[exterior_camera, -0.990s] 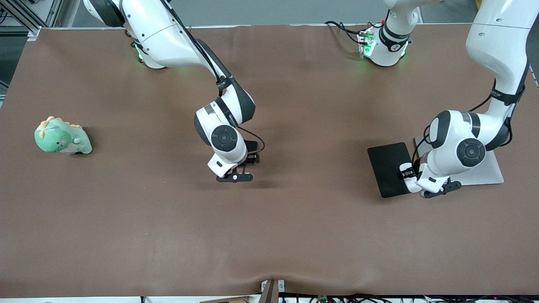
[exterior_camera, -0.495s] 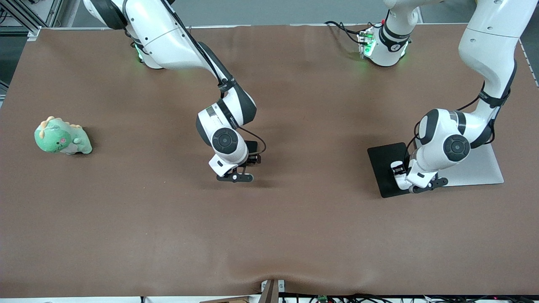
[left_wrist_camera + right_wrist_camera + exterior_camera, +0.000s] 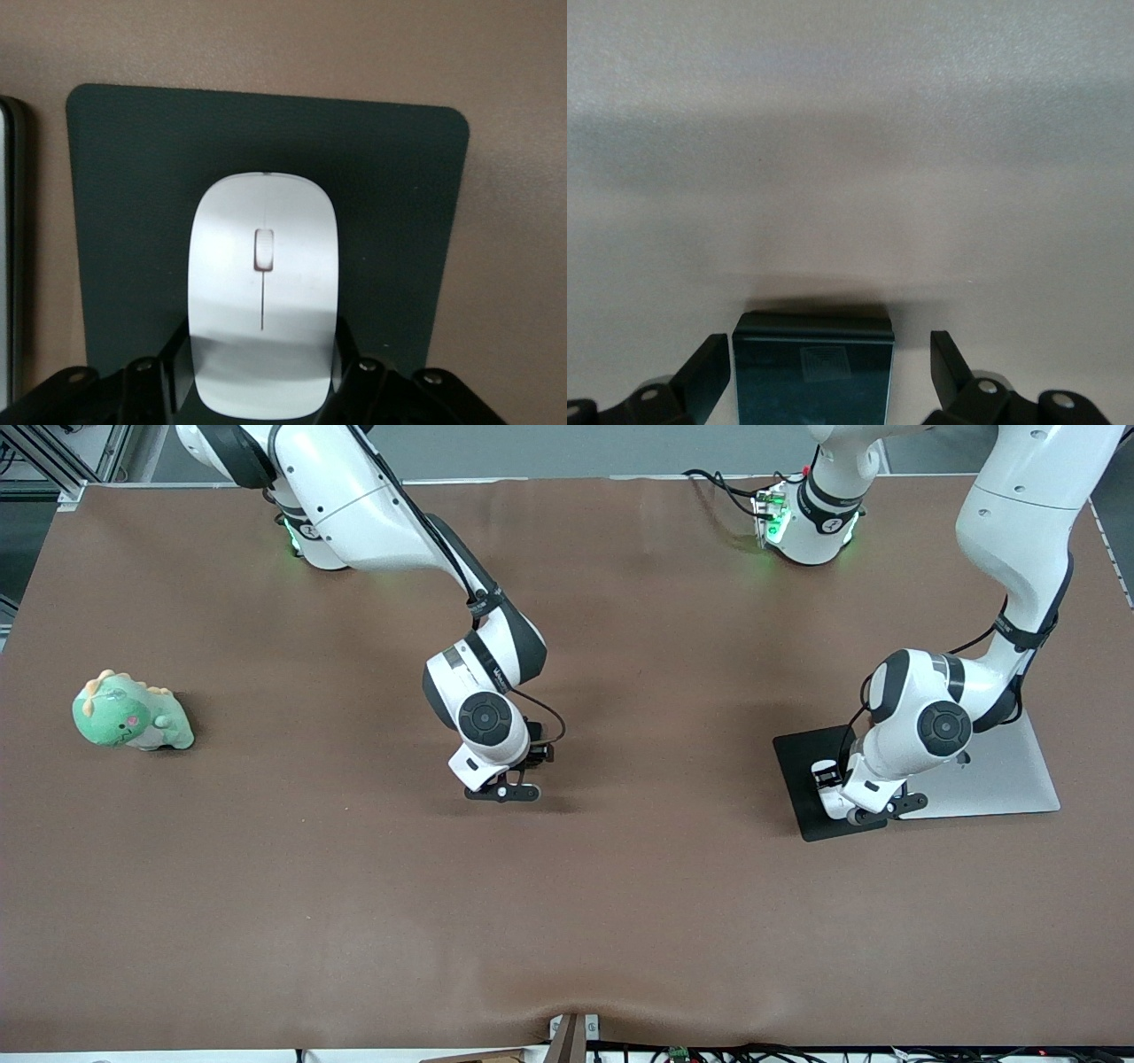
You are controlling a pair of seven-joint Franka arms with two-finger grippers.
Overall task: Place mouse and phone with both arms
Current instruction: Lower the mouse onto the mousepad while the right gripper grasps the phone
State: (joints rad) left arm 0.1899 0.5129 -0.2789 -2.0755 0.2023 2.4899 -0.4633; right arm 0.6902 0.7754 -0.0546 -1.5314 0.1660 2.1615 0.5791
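One mouse (image 3: 264,292), one phone (image 3: 812,372), one mouse pad (image 3: 806,766), one plush dinosaur (image 3: 130,712), two arms (image 3: 381,522).

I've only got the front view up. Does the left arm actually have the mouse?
Observer: Yes. The left wrist view shows the left gripper with its fingers against both sides of the mouse.
Operator: What's under it?
Observer: The black mouse pad; the mouse is over its middle.
Operator: And the right arm?
Observer: The right gripper is open, and the phone lies between its fingers with a gap at one side.
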